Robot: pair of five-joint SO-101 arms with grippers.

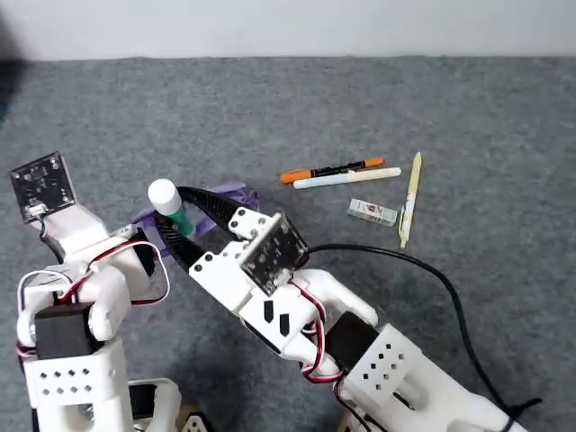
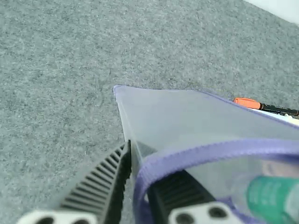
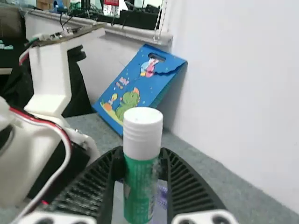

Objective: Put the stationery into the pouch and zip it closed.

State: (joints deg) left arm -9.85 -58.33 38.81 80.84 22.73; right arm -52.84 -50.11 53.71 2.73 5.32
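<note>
The right gripper (image 1: 173,209) is closed around an upright green glue stick (image 3: 140,158) at the purple pouch (image 2: 187,121). The left gripper (image 2: 135,182) pinches the pouch's edge.

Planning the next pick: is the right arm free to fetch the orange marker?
Probably not yet: its gripper is shut on the glue stick at the pouch, though nothing blocks the marker.

Grey carpet (image 1: 504,108) fills most of the high view, w/ white wall (image 1: 288,27) along top edge. Blue cartoon gift bag (image 3: 140,88) leans vs. wall.
</note>
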